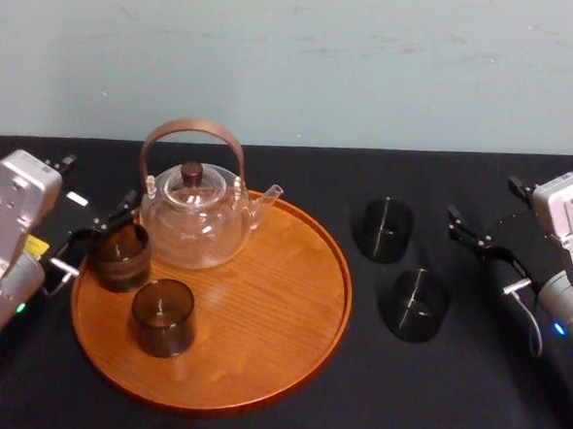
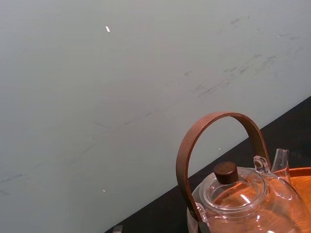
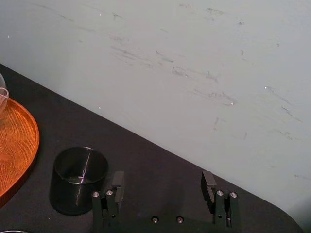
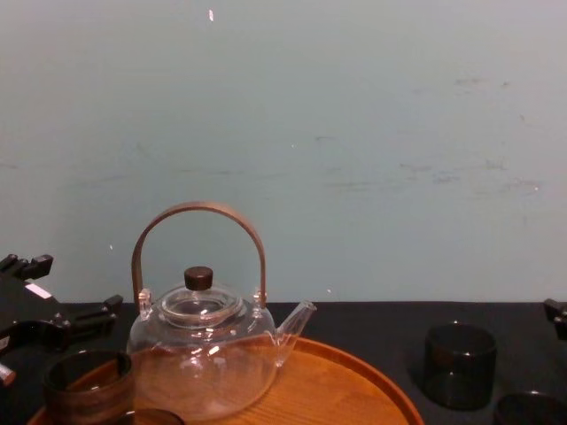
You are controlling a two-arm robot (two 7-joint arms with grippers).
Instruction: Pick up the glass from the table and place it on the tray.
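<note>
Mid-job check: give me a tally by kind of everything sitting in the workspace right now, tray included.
Tray: 1
Teapot: 1
Glasses: 4, made up of 2 tray glasses and 2 table glasses
Total: 6

- In my chest view, the bottom edge cuts off the front of the tray and most of the nearer table glass.
- My left wrist view clips the teapot at the picture's edge.
</note>
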